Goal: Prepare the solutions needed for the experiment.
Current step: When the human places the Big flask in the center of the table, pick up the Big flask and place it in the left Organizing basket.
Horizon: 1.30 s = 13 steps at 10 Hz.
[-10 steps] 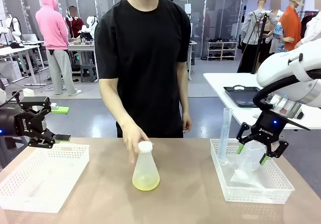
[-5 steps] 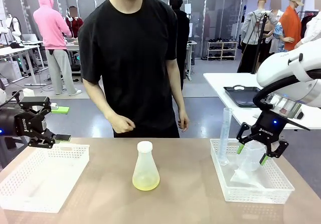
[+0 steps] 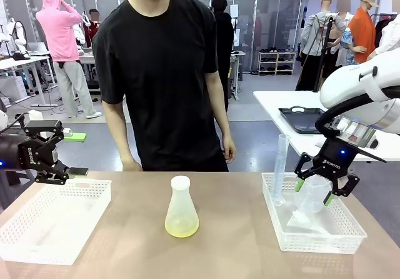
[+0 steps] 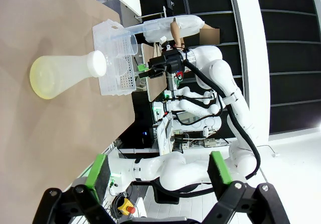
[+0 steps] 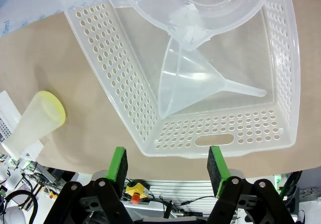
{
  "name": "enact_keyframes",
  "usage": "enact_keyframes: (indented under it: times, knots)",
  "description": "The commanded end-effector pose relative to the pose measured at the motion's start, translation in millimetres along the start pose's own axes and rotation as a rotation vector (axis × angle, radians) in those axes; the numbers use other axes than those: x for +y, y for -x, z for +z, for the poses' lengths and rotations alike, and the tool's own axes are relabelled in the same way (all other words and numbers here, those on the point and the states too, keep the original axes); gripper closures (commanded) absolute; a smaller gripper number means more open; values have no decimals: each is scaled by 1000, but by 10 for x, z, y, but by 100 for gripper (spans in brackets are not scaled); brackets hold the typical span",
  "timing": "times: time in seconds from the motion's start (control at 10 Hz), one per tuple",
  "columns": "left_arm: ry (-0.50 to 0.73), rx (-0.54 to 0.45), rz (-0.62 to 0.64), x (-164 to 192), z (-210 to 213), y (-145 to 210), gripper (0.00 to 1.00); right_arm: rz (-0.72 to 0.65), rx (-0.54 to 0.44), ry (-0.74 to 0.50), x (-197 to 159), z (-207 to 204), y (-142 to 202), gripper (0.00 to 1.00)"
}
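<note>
The solutions [image 3: 182, 229] lie as a shallow pale yellow layer in the bottom of a frosted conical flask [image 3: 181, 207] with a white cap, upright at the table's middle. In the left wrist view the flask [image 4: 65, 73] appears sideways, the yellow solutions [image 4: 40, 78] at its base. My left gripper [image 3: 76, 154] hangs open at the far left, above the back edge of a white basket [image 3: 94, 188]; its green pads [image 4: 95, 171] hold nothing. My right gripper [image 3: 313, 192] is open over the right basket [image 3: 275, 229], with nothing between its fingers [image 5: 119, 163].
The right basket [image 5: 281, 133] holds a clear funnel [image 5: 195, 83], a clear beaker [image 5: 200, 3] and a leaning graduated cylinder [image 3: 281, 166]. A person stands at the far edge, hands [image 3: 230, 151] down at the sides. Open tabletop surrounds the flask.
The person's hand has let go of the flask and dropped to the side, away from the table. Both arms have stayed still.
</note>
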<state>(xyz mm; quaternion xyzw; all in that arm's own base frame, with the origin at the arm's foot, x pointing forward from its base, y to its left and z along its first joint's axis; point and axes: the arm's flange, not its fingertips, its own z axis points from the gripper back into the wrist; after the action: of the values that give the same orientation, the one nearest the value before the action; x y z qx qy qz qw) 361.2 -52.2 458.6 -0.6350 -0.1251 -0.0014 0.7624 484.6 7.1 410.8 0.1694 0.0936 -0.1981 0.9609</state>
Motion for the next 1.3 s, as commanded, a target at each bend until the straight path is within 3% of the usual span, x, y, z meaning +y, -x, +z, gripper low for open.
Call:
enact_keyframes:
  times: [0.0, 0.4, 0.6, 0.8, 0.9, 1.2]
  knots:
    - [21, -4, 5, -13, -10, 32, 0, 6, 1, 1, 10, -2, 5, 20]
    - [21, -4, 5, -13, -10, 32, 0, 0, 0, 0, 0, 0, 0, 19]
    - [21, -4, 5, -13, -10, 32, 0, 134, -85, -149, 213, 418, 356, 19]
    - [21, -4, 5, -13, -10, 32, 0, 235, -124, -418, 274, 759, 688, 19]
    - [21, -4, 5, -13, -10, 32, 0, 271, -94, -565, 254, 892, 814, 19]
    - [21, -4, 5, -13, -10, 32, 0, 343, -88, -658, 209, 1091, 1071, 19]
